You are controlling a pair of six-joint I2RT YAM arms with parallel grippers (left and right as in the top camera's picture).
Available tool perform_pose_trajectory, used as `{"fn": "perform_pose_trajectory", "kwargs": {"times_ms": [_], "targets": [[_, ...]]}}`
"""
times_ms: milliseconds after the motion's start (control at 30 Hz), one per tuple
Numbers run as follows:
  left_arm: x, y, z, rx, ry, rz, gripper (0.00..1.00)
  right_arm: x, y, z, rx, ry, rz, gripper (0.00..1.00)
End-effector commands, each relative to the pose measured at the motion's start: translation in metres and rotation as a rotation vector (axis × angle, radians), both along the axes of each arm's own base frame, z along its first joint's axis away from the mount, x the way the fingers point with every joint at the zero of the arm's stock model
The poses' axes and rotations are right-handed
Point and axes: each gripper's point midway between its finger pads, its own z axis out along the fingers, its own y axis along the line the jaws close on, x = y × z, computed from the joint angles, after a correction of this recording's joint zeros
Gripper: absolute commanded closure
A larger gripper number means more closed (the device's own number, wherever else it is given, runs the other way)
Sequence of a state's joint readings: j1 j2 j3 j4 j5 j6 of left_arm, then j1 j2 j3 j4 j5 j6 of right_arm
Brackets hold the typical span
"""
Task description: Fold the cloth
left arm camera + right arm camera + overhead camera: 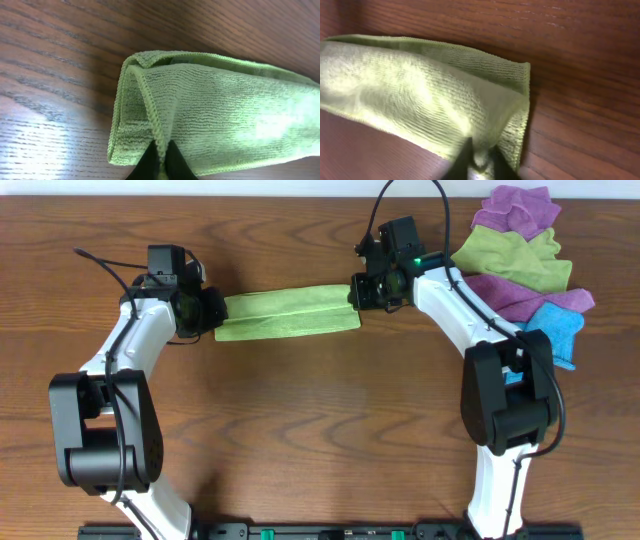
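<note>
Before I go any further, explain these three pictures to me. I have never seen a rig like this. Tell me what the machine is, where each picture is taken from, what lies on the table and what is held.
This is a robot with two white-and-black arms at a wooden table. Each arm ends in a two-finger gripper.

The wide picture looks straight down from above the table. The two close-ups come from small cameras on the wrists, so the dark tips at their bottom edge are the robot's own fingers.

In the middle lies a lime-green cloth, folded into a long strip. The left gripper pinches one short end and the right gripper pinches the other.

At the top right of the overhead view sits a pile of other cloths: purple cloths, a lime-green cloth and a blue cloth. None of these is held.
</note>
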State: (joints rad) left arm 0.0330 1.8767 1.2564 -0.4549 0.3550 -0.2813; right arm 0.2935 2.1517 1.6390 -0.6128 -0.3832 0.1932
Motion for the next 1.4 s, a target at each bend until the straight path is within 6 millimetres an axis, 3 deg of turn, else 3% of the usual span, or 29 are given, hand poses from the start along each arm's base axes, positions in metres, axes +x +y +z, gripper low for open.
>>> {"fn": "perform_pose_trajectory", "kwargs": {"times_ms": [0, 33, 67, 133, 333, 433, 500, 567, 633, 667, 900, 1100, 1367], "targets": [[0.004, 0.008, 0.000, 0.028, -0.005, 0.008, 0.63, 0.007, -0.005, 0.001, -0.012, -0.014, -0.002, 0.53], [0.004, 0.008, 0.000, 0.027, -0.004, 0.008, 0.57, 0.006, -0.006, 0.000, -0.012, -0.011, -0.003, 0.41], [0.004, 0.008, 0.000, 0.028, -0.003, 0.008, 0.50, 0.006, -0.006, 0.000, -0.013, -0.010, -0.003, 0.37], [0.003, 0.008, 0.000, 0.028, 0.001, 0.005, 0.46, 0.006, -0.007, 0.000, -0.013, -0.008, -0.005, 0.32], [0.003, 0.008, 0.003, 0.025, -0.005, 0.004, 0.43, 0.006, -0.007, 0.002, -0.013, -0.008, -0.005, 0.29], [0.006, 0.008, 0.018, 0.039, -0.048, -0.020, 0.43, 0.009, -0.007, 0.012, -0.010, -0.019, -0.007, 0.50], [0.010, 0.008, 0.031, 0.047, -0.087, -0.034, 0.44, 0.012, -0.007, 0.022, -0.005, -0.036, -0.006, 0.75], [0.013, 0.006, 0.046, 0.054, -0.127, -0.045, 0.56, 0.015, -0.005, 0.032, -0.005, -0.060, 0.006, 0.98], [0.016, 0.004, 0.059, 0.060, -0.167, -0.056, 0.87, 0.017, -0.002, 0.040, -0.012, -0.088, 0.031, 0.98], [0.017, 0.003, 0.063, 0.064, -0.180, -0.059, 0.94, 0.018, -0.001, 0.042, -0.030, -0.109, 0.050, 0.98], [0.020, 0.005, 0.038, 0.224, -0.135, -0.043, 0.94, 0.025, -0.013, 0.033, -0.255, -0.175, -0.008, 0.99], [0.020, -0.010, 0.018, 0.246, -0.106, -0.078, 0.94, 0.024, -0.007, 0.021, -0.277, -0.172, 0.022, 0.98], [0.022, -0.012, -0.001, 0.250, -0.076, -0.083, 0.94, 0.030, -0.003, -0.002, -0.279, -0.160, 0.024, 0.99]]}}
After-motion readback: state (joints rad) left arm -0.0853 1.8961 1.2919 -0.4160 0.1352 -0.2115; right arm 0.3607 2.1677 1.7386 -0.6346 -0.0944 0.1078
